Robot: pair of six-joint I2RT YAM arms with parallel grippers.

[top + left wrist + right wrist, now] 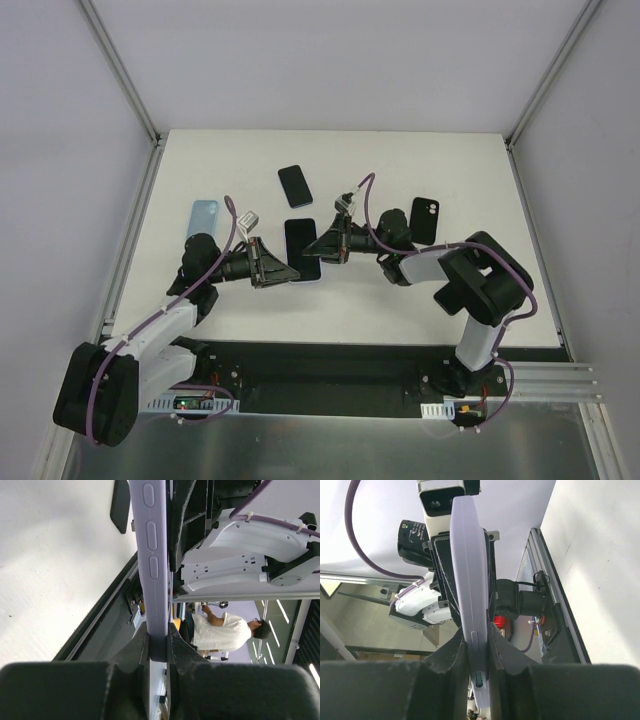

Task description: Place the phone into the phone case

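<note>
A lavender phone case (152,555) is held edge-on between both grippers above the middle of the table. In the top view a phone (299,236) with a dark screen sits inside the case's rim. My left gripper (288,271) comes from the left and is shut on the case's near end, its fingers (186,650) pressing both faces. My right gripper (320,247) comes from the right and is shut on the same case (468,570), clamping the edge with the side buttons. The two grippers almost touch.
A second black phone (294,185) lies flat toward the back of the white table (450,300). A light blue case (204,217) lies at the left and a black case (424,220) at the right. Metal rails line the table's sides.
</note>
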